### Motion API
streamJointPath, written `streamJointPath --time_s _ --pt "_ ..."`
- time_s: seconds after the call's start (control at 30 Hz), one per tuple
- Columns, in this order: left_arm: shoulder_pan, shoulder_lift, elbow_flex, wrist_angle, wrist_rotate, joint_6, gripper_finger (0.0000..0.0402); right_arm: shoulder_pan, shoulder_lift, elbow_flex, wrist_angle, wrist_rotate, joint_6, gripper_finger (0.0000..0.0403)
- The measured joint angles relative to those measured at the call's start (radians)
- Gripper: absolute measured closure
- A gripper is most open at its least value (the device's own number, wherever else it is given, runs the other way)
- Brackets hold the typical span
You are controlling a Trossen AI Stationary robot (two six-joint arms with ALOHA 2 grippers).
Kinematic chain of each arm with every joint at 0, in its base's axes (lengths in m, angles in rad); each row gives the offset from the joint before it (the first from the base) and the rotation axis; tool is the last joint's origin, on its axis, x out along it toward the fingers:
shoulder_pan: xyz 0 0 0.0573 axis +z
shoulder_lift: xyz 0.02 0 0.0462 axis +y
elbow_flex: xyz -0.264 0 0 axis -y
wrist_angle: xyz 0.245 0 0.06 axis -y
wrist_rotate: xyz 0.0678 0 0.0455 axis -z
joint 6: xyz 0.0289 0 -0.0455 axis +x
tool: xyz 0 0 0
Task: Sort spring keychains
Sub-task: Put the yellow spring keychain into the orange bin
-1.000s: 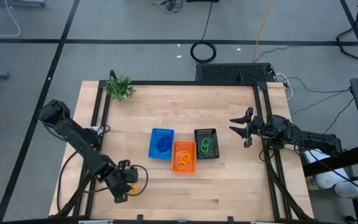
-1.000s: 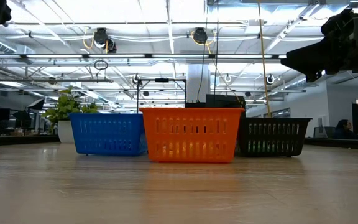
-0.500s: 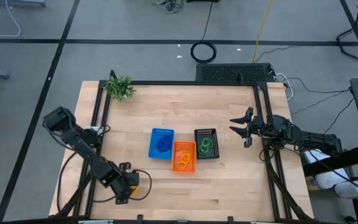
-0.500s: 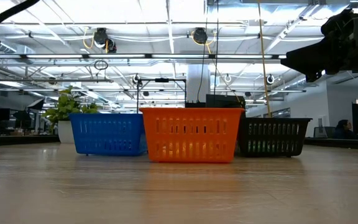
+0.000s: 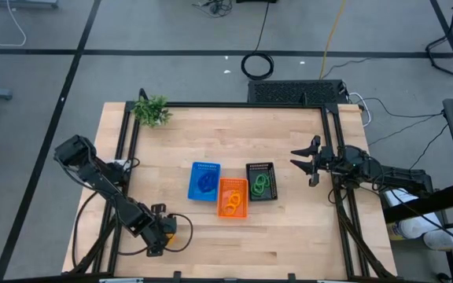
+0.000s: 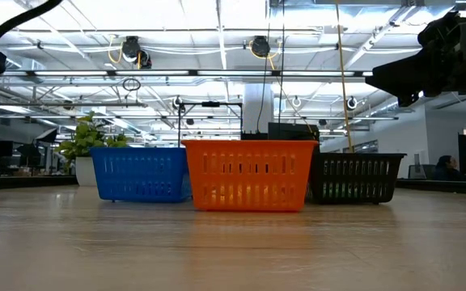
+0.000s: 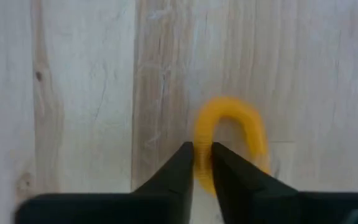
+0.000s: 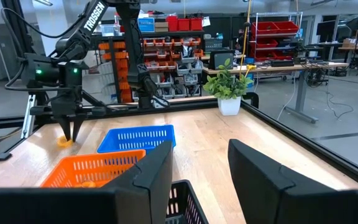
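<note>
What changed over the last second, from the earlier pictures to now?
The left arm drew its elbow in a little toward the table's near left corner, and its left gripper started closing its fingers on the orange spring keychain at the tabletop. The right gripper stayed open and parked at the right edge. The blue basket, orange basket and black basket did not move.

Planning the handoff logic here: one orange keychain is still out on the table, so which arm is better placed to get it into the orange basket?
Left. The left gripper is closing its jaws on the orange keychain at the table's near-left corner. The right gripper hangs open at the right edge, beyond the orange basket.
</note>
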Motion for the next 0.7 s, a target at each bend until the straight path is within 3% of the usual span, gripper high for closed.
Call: streamJointPath --time_s 0.13,0.27,0.47,0.7 --pt "0.019 0.0 0.001 -0.007 0.018 -0.02 0.0387 0.0 0.0 0.0 0.0 0.0 0.0 0.0258" --pt "0.033 0.0 -0.001 0.007 0.031 -0.001 0.0378 0.0 0.0 0.0 0.0 0.0 0.0 0.0258" --pt "0.061 -0.028 0.005 0.028 0.036 0.08 0.0394 0.0 0.0 0.0 0.0 0.0 0.0 0.0259" --pt "0.116 -0.1 0.004 0.054 -0.02 0.174 0.0393 0.0 0.0 0.0 0.0 0.0 0.0 0.026"
